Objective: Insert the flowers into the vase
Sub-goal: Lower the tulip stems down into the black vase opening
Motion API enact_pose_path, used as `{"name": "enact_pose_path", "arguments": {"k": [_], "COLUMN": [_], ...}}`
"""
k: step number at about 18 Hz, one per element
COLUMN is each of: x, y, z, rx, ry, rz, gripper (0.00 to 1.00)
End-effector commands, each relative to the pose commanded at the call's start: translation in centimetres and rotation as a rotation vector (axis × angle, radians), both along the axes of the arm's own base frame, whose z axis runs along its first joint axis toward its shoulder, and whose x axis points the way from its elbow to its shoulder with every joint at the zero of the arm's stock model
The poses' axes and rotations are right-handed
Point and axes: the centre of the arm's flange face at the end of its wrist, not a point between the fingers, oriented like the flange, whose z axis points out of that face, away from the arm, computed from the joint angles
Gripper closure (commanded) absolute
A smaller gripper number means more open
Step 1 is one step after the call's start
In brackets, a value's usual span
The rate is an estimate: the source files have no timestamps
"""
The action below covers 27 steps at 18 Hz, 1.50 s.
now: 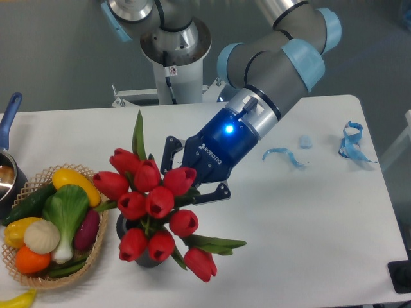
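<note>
Gripping the flowers point(154, 205), claw point(186, 181) closed on stems, blooms fanned over vase point(138, 247)

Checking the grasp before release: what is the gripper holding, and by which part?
The gripper seems to hold the flowers, apparently at the stems behind the blooms; the contact itself is hidden.

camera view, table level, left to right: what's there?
Pot with blue handle → wicker basket of toy vegetables → red tulips over the dark vase → gripper → blue ribbon scrap → blue ribbon.
</note>
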Motion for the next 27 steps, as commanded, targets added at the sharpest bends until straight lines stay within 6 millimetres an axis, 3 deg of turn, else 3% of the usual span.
{"name": "enact_pose_path", "arguments": {"k": [6, 11, 18, 23, 27], "x": [1.0, 2.4, 3.3, 4.0, 6.0], "y": [2.4, 3.8, 5.2, 4.9, 3.3], "z": [-1.7, -2.6, -5.4, -7.7, -10.4], "rx": [-0.002, -0.012, -0.036, -0.017, -0.001], "ry": [0.008, -0.002, 0.03, 0.094, 0.14], "rz": [-0.045, -0.074, -0.096, -0.125, -0.159], "gripper": [0.93, 0.93, 0.93, 0.93, 0.93]}}
